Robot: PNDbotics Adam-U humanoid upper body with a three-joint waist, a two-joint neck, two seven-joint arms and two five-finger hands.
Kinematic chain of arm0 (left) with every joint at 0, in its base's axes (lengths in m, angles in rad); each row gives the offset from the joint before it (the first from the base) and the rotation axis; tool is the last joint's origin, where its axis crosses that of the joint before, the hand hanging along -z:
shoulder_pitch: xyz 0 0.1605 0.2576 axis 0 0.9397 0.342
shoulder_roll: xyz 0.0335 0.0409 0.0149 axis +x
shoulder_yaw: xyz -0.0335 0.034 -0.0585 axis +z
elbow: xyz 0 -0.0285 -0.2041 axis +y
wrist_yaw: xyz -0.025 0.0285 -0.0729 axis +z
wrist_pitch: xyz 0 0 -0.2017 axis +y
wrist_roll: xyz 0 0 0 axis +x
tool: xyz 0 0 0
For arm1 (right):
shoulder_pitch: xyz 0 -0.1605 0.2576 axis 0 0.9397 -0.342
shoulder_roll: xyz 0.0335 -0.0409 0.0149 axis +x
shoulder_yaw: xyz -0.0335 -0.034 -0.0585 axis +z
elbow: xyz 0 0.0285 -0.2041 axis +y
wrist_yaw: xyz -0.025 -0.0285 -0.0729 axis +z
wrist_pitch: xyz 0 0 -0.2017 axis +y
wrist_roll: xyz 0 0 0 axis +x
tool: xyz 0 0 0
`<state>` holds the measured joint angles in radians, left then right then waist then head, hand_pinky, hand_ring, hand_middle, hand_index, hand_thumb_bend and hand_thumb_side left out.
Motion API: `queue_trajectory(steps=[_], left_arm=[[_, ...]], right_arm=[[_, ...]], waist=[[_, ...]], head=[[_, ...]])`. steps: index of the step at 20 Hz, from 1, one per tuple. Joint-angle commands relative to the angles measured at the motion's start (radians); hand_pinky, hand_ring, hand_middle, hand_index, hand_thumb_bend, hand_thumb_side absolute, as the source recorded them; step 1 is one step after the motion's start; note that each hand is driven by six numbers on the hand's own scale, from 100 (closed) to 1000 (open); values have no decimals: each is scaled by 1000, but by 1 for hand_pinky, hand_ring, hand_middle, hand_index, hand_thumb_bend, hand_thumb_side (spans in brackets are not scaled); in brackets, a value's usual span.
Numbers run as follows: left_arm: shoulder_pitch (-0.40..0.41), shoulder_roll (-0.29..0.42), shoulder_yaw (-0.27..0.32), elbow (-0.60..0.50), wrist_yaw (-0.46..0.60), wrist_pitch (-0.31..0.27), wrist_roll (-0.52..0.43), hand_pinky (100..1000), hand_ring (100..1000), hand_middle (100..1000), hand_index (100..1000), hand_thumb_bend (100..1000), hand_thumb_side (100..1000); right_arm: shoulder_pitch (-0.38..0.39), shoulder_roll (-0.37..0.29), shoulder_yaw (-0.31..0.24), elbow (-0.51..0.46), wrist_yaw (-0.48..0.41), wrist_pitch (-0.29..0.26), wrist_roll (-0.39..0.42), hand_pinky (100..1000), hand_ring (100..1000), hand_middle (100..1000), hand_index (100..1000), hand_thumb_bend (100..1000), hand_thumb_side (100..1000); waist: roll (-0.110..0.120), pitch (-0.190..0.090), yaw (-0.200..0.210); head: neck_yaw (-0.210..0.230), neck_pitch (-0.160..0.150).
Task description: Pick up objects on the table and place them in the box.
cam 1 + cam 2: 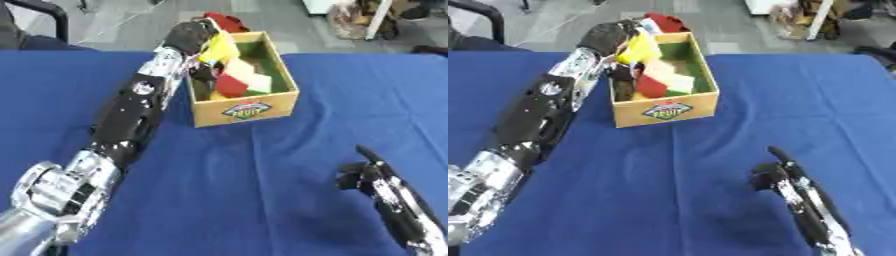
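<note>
A wooden box [248, 111] stands at the far middle of the blue table, with a label on its front wall. Inside lie red [231, 86], cream [241, 68] and green pieces. My left arm stretches from the lower left up to the box's left rim. My left hand [188, 35] is over that rim with its fingers open at a yellow object [220, 49]. A red object [226, 21] shows just behind the hand at the box's far end. My right hand [372, 171] hovers at the lower right, fingers straight and pointing up.
The blue cloth [262, 190] covers the table around the box. Beyond the table's far edge are a grey floor, a dark chair at the upper left and clutter at the upper right.
</note>
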<state>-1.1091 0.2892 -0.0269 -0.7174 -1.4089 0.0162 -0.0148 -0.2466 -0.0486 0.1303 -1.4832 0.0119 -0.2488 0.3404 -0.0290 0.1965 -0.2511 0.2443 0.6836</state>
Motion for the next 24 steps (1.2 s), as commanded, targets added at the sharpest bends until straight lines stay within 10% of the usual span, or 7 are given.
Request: queue_trajectory(steps=[1, 6, 10, 17, 24], left_arm=[[-22, 43, -5, -57, 40, -14, 15, 883, 858, 931, 1000, 261, 768], [-9, 139, -31, -232, 230, -67, 82, 812, 767, 774, 925, 185, 420], [53, 266, -58, -427, 526, -110, 88, 791, 738, 726, 881, 100, 308], [343, 441, -36, -813, 1014, -120, 55, 762, 693, 669, 841, 100, 459], [707, 333, 56, -1074, 1272, -99, 150, 738, 651, 620, 810, 100, 619]], right_arm=[[-9, -7, -5, -20, -6, -2, 2, 650, 652, 664, 1000, 100, 769], [-5, -16, -15, -20, -5, -3, -5, 650, 652, 664, 1000, 100, 757], [-3, -21, -24, -23, -4, -5, -10, 650, 652, 664, 1000, 100, 740], [-9, -22, -35, -32, -6, -10, -19, 649, 650, 662, 1000, 100, 708], [-13, -15, -43, -42, -15, -20, -37, 646, 646, 658, 1000, 100, 671]], waist=[[-4, -13, 6], [-2, -23, 35], [0, -30, 70], [0, -33, 116], [-7, -27, 140]], head=[[-6, -7], [-24, 2], [-38, 8], [-51, 12], [-50, 28]])
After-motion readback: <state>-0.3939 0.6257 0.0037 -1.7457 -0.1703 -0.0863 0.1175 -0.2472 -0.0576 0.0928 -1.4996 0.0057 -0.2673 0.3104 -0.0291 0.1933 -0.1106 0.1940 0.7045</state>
